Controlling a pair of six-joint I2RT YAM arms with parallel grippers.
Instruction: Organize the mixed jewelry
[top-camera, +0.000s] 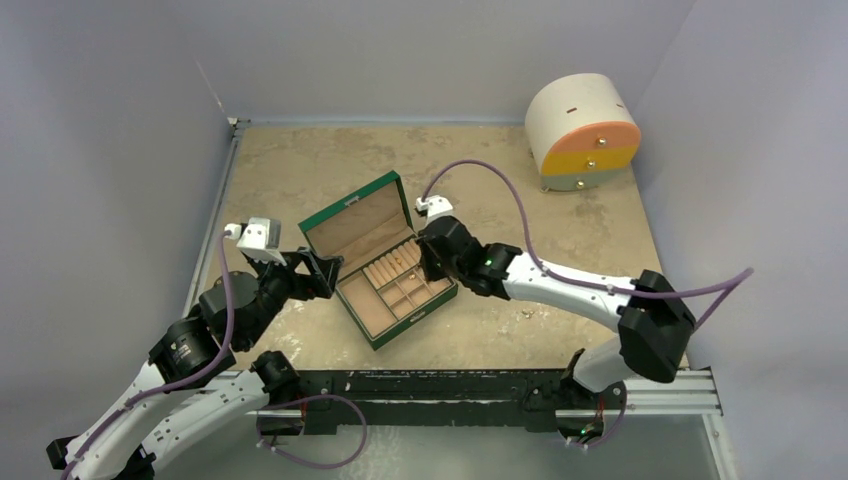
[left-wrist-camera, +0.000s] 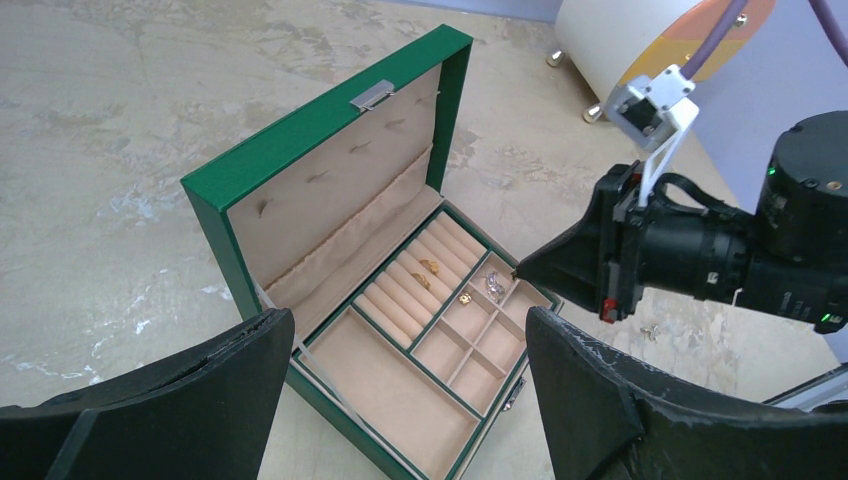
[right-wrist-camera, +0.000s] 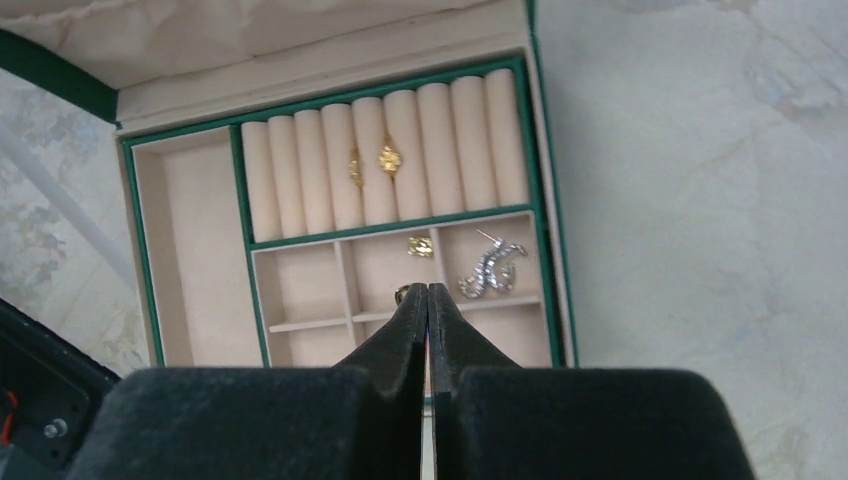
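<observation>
Right fingers (right-wrist-camera: 408, 335) clenched tip to tip over green box (left-wrist-camera: 320, 112) | small gold piece (right-wrist-camera: 402, 293) at one tip, grasp unclear | sparkly silver curl (right-wrist-camera: 492, 268) beside other tip | gold rings (right-wrist-camera: 390, 157) on padded tan rolls beyond | left fingers (left-wrist-camera: 200, 400) released, wide apart.

Top view looks down from behind; both wrist views share the green box (top-camera: 360, 228).

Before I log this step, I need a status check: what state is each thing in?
green box: lid open
drawer cabinet: drawers shut
left claw: open
right claw: shut, tips over the small compartments
gold pieces: two tucked in the ring rolls, one in a small compartment, one at the right claw's tips
silver earring: lying in a small compartment
</observation>
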